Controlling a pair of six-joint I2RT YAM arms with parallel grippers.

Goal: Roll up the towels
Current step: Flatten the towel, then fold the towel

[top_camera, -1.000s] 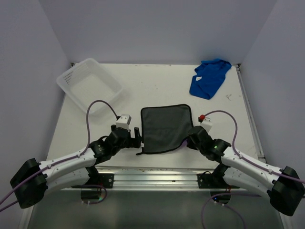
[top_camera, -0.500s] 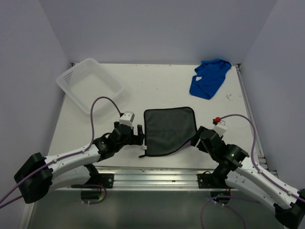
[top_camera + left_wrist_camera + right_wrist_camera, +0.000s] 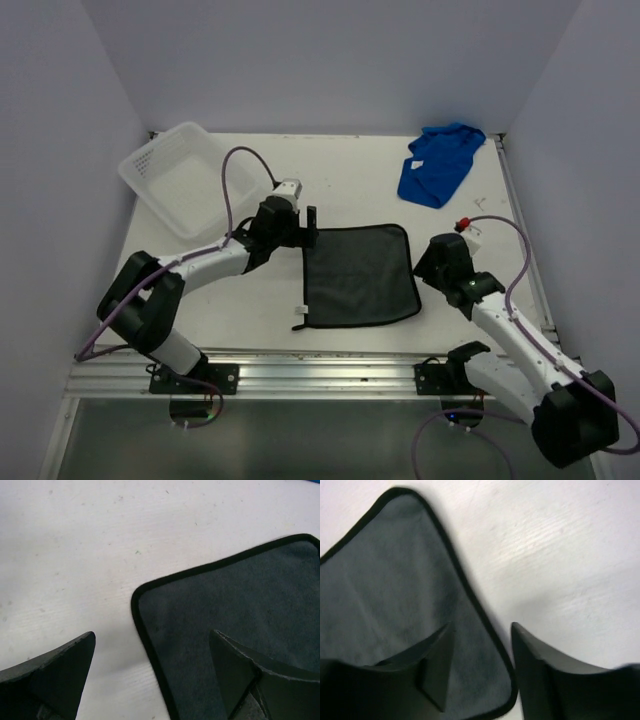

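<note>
A dark grey towel with a black hem lies spread flat mid-table. My left gripper hovers open over its far left corner; in the left wrist view the hemmed corner of the grey towel lies between the spread fingers of that gripper. My right gripper stands at the towel's right edge. In the right wrist view it is open and straddles the hem of the grey towel near a corner, gripping nothing. A royal blue towel lies crumpled at the back right.
A white plastic basket sits tilted at the back left corner. A metal rail runs along the table's near edge. Walls close the table in on the left, back and right.
The right gripper opened and let go of the towel's near right corner, then moved back along the right edge. The left gripper moved from the middle of the left edge to the far left corner.
</note>
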